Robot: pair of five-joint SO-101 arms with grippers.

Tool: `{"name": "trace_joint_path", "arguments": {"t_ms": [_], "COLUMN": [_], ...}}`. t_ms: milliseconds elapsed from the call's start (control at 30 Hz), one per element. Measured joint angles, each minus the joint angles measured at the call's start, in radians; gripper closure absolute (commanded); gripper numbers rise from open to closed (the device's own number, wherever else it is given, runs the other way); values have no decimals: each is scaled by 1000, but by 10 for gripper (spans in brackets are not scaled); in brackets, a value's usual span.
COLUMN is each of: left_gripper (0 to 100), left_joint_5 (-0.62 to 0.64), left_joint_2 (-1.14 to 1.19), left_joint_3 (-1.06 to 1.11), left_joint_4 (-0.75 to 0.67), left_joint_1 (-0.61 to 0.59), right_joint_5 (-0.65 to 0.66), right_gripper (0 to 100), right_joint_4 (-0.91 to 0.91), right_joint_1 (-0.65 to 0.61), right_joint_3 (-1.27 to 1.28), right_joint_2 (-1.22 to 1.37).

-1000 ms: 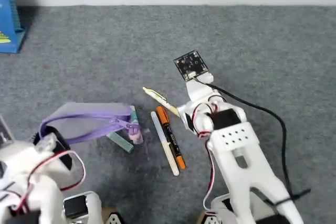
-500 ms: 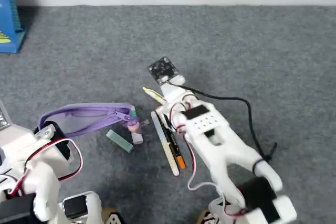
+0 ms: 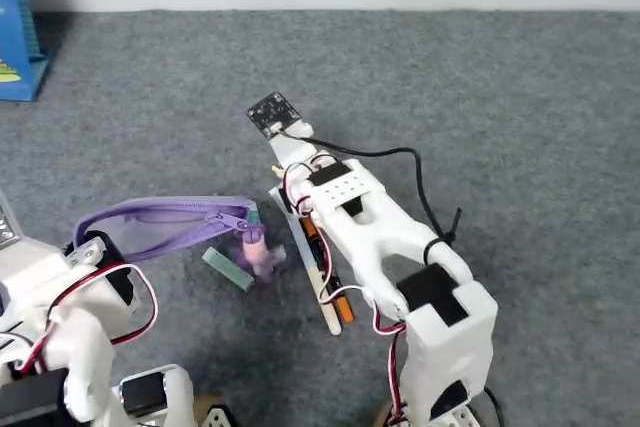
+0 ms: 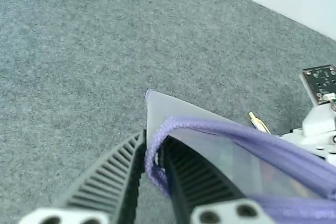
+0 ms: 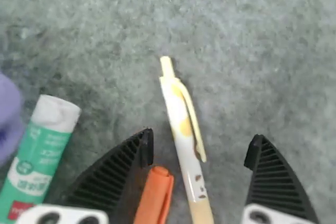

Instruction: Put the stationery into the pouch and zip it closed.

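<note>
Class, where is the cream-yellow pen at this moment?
In the right wrist view the pen lies on the carpet inside the open right gripper, beside the orange marker.

There is one purple pouch (image 3: 165, 219). Five loose pieces of stationery lie on the table, one of each kind: one cream-yellow click pen (image 5: 184, 145), one orange marker (image 3: 342, 307), one long white pen (image 3: 318, 287), one green-and-white glue stick (image 5: 37, 150) and one pale green block (image 3: 228, 269). There are two robot arms, the left arm (image 3: 60, 337) and the right arm (image 3: 380, 237). One blue box (image 3: 18, 37) stands at the edge of the one grey table (image 3: 500, 97).
</note>
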Motion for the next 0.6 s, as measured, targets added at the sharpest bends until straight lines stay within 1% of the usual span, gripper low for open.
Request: {"name": "trace_joint_path", "arguments": {"t_ms": [67, 100, 200, 267, 433, 533, 600], "left_gripper": [990, 990, 990, 990, 990, 989, 989], "left_joint_5": [0, 0, 0, 0, 0, 0, 0], "left_joint_2": [0, 0, 0, 0, 0, 0, 0], "left_joint_3": [0, 0, 0, 0, 0, 0, 0], "left_joint_4": [0, 0, 0, 0, 0, 0, 0], "left_joint_1": [0, 0, 0, 0, 0, 0, 0], "right_joint_5": [0, 0, 0, 0, 0, 0, 0], "right_gripper": [734, 756, 861, 911, 923, 925, 958], "right_joint_4": [0, 0, 3, 3, 9, 64, 124], "right_joint_1": [-9, -12, -15, -17, -14, -11, -6], "right_joint_3": [-5, -5, -5, -8, -84, -140, -181], "right_joint_2": [6, 8, 23, 43, 100, 126, 137]}}
